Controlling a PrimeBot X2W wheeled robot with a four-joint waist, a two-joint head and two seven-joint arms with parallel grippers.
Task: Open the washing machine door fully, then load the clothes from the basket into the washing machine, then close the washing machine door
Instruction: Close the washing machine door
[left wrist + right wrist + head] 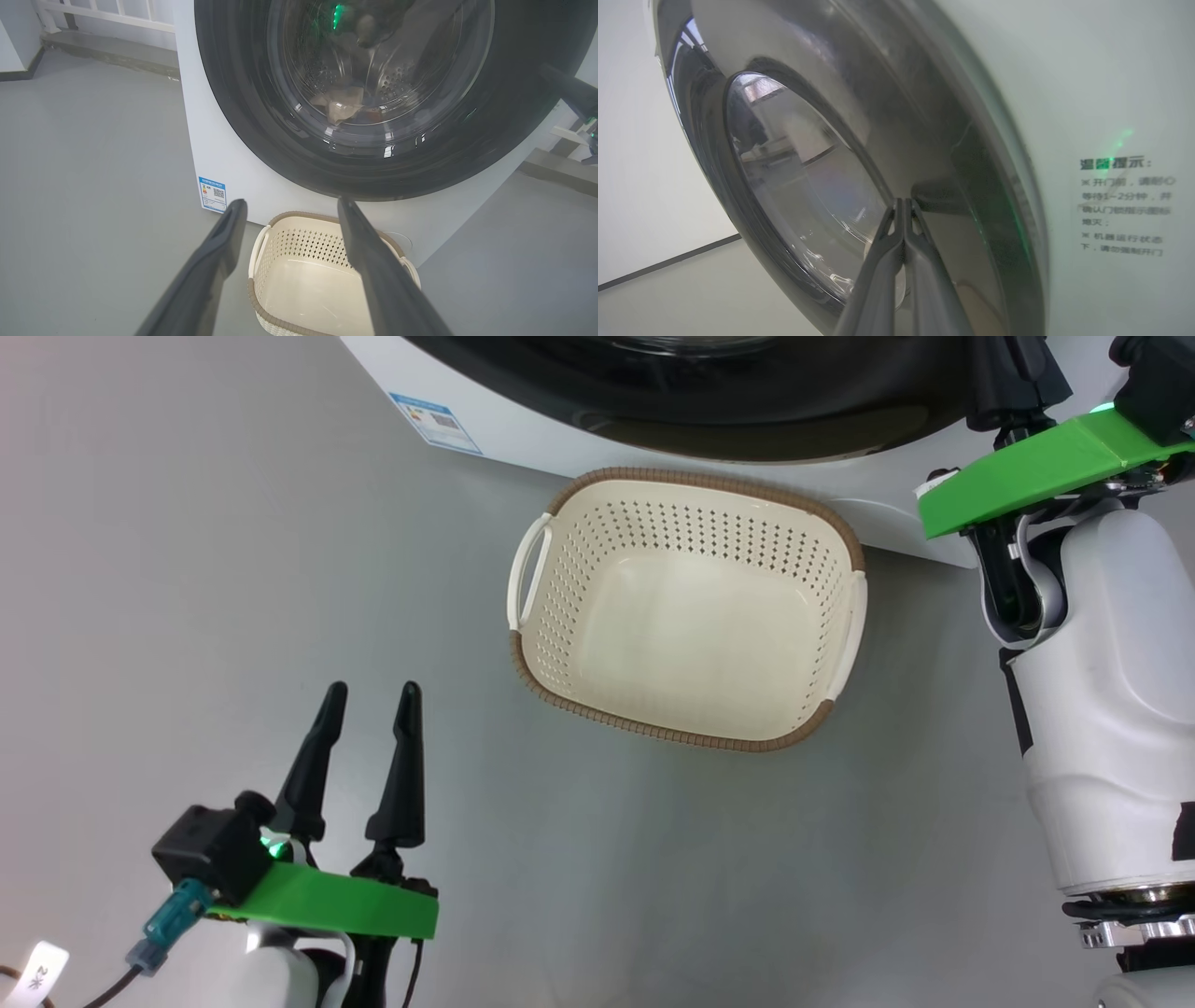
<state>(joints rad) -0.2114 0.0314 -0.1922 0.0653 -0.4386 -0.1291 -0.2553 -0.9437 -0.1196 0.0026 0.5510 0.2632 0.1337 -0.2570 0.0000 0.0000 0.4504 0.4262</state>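
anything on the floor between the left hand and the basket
Nothing: bare grey floor separates the left hand and the basket in the head view.

On washing machine front: Chinese notice headed 温馨提示, lines below blurred. Lower corner: blue label, QR code, print too small.

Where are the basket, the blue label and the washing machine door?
The basket (653, 537): head view, perforated far wall.
The blue label (212, 194): left wrist view, its middle.
The washing machine door (233, 93): left wrist view, black rim.
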